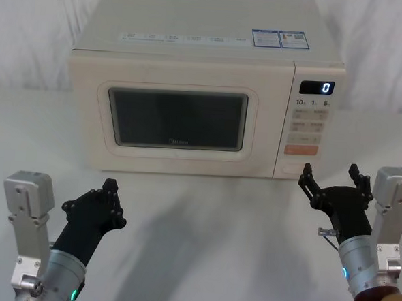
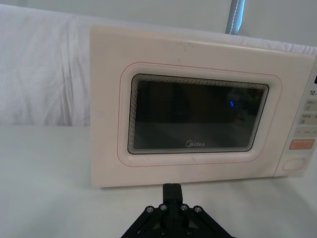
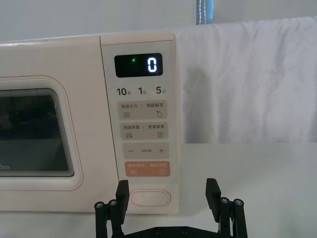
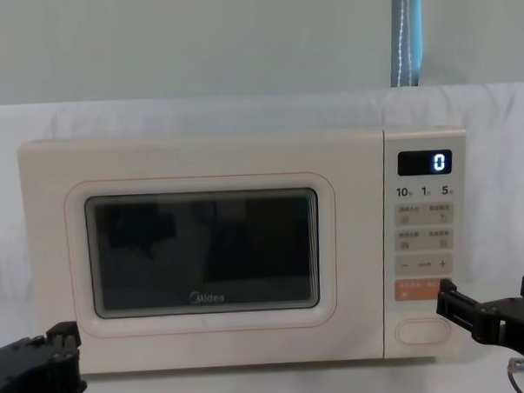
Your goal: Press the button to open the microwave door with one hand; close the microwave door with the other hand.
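Cream and boxy, the microwave (image 1: 205,89) sits at the back of the white counter (image 1: 202,246), its door (image 1: 175,118) shut — a dark rounded window with a Midea logo beneath. On the control panel the wide blank button (image 3: 150,198) lies under the orange key (image 3: 147,169). The right gripper (image 1: 332,182) hovers just before it, jaws spread open; the left gripper (image 1: 109,193) waits near the counter's front — jaws closed.

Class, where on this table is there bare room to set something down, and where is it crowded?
Bare white table lies between the left gripper and right gripper, before the shut microwave door. It is crowded at the button, where the right gripper's open fingers hover.
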